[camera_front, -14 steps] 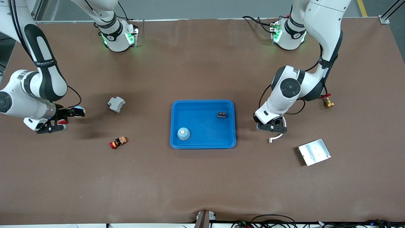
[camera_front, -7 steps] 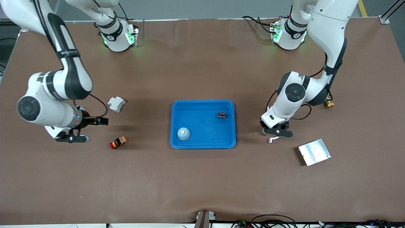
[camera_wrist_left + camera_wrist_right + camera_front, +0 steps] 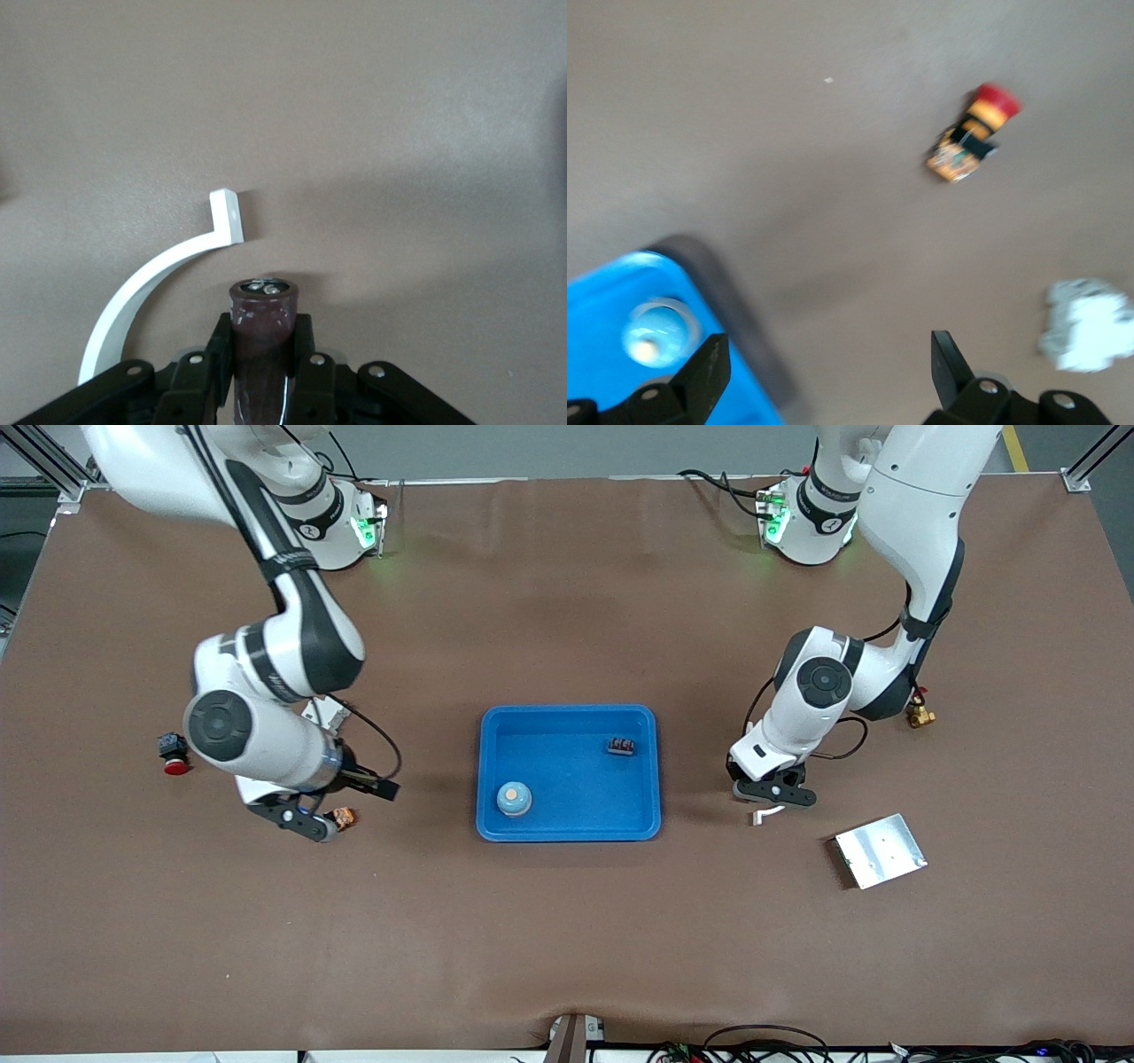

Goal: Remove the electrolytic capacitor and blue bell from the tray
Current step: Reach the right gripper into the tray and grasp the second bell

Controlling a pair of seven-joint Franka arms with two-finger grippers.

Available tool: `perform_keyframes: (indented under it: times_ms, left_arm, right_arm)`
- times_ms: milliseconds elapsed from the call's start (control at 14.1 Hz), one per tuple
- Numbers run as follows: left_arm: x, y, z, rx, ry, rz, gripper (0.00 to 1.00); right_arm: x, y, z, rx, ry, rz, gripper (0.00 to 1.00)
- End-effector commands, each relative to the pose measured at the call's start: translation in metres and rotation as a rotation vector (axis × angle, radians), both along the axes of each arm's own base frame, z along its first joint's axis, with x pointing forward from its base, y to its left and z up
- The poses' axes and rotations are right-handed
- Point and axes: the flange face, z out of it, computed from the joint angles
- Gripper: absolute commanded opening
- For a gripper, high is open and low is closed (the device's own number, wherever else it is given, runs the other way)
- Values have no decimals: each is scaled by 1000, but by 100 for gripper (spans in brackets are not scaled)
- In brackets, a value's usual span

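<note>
The capacitor (image 3: 263, 320), a dark maroon cylinder with metal terminals on its end, sits between the fingers of my left gripper (image 3: 263, 341), which is shut on it. This gripper (image 3: 769, 793) hangs low over the bare table by the white curved piece (image 3: 159, 266), off the blue tray's (image 3: 567, 831) end toward the left arm. In the front view the hand hides the capacitor. The bell (image 3: 514, 798), light blue with an orange button, stands in the tray's corner nearest the front camera; it also shows in the right wrist view as the bell (image 3: 656, 332). My right gripper (image 3: 350, 802) is open and empty over the table beside the tray; its own view shows the right gripper (image 3: 828, 350).
A small black part (image 3: 622, 746) lies in the tray. A red-orange switch (image 3: 973, 133) lies under the right hand and a white breaker (image 3: 1088, 335) close by. A red-and-black button (image 3: 173, 753), a metal plate (image 3: 880, 850) and a brass fitting (image 3: 919, 715) lie toward the table's ends.
My right arm has swung from its end of the table toward the tray, uncovering the red-and-black button. My left gripper has shifted slightly, still shut on the capacitor.
</note>
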Motion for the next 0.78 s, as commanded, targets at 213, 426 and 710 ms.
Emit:
perform_keyframes:
  times_ms: [213,426,710]
  left_arm:
    - [-12,3,-4,3,-4,-15,0]
    - [-15,3,-5,4,1,-14,0]
    - [-14,3,-5,4,0,-13,98]
  right_arm:
    - [4,106,-47,-34,-52,-305,100]
    - [1,142,-61,-25,-65,-444,100]
    - [-12,170,-89,-58,-54,-517,100]
